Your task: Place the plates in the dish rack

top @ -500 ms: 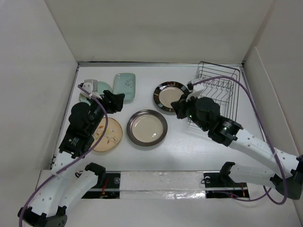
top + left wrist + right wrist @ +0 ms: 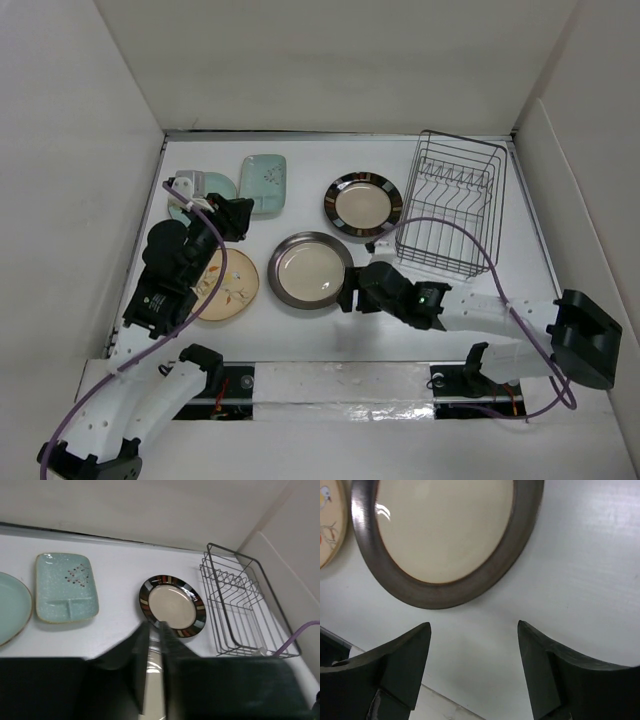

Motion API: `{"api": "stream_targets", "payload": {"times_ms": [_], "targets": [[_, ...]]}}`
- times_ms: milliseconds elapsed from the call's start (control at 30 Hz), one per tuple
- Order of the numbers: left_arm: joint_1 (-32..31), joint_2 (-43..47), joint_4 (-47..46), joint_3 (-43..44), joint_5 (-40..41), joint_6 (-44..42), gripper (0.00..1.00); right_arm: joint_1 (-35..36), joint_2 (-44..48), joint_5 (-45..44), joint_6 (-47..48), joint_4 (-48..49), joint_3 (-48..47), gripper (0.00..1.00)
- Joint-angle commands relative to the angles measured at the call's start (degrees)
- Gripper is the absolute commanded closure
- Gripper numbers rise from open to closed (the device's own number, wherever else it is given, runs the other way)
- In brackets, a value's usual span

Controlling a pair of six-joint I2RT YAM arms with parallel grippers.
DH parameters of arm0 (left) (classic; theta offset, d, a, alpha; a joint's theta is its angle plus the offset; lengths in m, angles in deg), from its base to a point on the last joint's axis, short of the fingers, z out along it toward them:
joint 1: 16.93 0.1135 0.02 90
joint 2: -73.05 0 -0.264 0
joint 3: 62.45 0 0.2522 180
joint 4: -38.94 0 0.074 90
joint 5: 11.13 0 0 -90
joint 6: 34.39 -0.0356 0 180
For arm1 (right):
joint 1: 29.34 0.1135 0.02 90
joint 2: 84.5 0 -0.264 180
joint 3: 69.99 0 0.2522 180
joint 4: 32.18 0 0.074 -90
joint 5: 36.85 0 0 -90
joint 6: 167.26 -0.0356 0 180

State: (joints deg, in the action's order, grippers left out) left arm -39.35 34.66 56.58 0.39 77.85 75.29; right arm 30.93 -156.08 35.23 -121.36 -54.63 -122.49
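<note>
The right tool [image 2: 349, 298] hung released, low over the tabletop [image 2: 300, 335], its fingers spread wide just off the near right edge of the grey plate [image 2: 310, 270]. In the right wrist view only bare tabletop lay between the fingers [image 2: 415, 655], and the plate's rim [image 2: 470, 587] curved just ahead of them.

The left tool [image 2: 238, 213] was clenched to a thin slit with nothing in it, above the gap between the round green plate [image 2: 200, 187] and the oblong green plate [image 2: 265, 183].

All five plates lay flat outside the rack [image 2: 455, 200]. The tan plate [image 2: 228, 285] sat just beside the grey one. A bare strip separated the black plate [image 2: 363, 205] from the rack, which stood near the right wall.
</note>
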Motion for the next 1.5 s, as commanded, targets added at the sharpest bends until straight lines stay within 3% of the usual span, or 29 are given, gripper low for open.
{"api": "stream_targets", "payload": {"times_ms": [0, 100, 200, 367, 567, 667, 700, 800, 933, 1033, 1167, 1267, 1467], "targets": [[-0.17, 1.21, -2.65, -0.39, -1.09, 0.0, 0.8, 2.21, -0.58, -5.72, -14.16, 3.76, 1.64, 0.24], [-0.17, 1.74, -3.0, -0.56, -1.53, 0.09, 0.61, 1.52, -2.86, -6.0, -21.71, 8.22, 5.67, 0.23], [-0.17, 2.09, -3.18, -0.74, -2.32, 0.18, 0.51, 0.64, -6.28, -4.33, -23.22, 17.96, 8.58, 0.22], [-0.17, 2.01, -3.53, -1.0, -3.46, 0.44, 0.47, -1.99, -12.62, -6.69, -27.35, 29.33, 10.26, 0.22], [-0.17, 2.09, -3.44, -1.18, -3.73, 0.44, 0.46, -4.81, -22.45, -6.26, -35.95, 40.49, 11.66, 0.34], [-0.17, 2.36, -3.44, -1.09, -3.64, 0.53, 0.46, -5.34, -24.57, -7.22, -37.46, 44.46, 11.85, 0.5], [-0.17, 2.44, -3.44, -1.09, -3.82, 0.62, 0.46, -5.34, -24.76, -7.49, -37.64, 43.68, 11.5, 0.65], [-0.17, 2.53, -3.53, -1.09, -3.73, 0.53, 0.46, -5.34, -24.06, -9.24, -37.64, 41.48, 11.32, 0.96], [-0.17, 2.62, -3.44, -1.09, -3.82, 0.62, 0.46, -0.79, -18.54, -14.41, -36.42, 36.04, 11.5, 1.0], [-0.17, 2.62, -3.53, -1.09, -4.08, 0.62, 0.46, 2.82, -9.95, -19.77, -31.07, 28.04, 8.17, 1.0], [-0.17, 2.8, -3.53, -1.18, -3.99, 0.71, 0.46, 5.82, 2.26, -25.14, -12.83, 21.89, 1.42, 1.0], [-0.17, 2.97, -3.44, -1.27, -3.99, 0.62, 0.46, 2.06, 11.24, -28.49, -1.31, 15.56, -6.22, 1.0], [-0.17, 3.15, -4.93, -1.44, -4.61, 0.88, 0.46, -17.18, 18.22, -30.85, 18.74, 5.53, -19.6, 1.0]]}}
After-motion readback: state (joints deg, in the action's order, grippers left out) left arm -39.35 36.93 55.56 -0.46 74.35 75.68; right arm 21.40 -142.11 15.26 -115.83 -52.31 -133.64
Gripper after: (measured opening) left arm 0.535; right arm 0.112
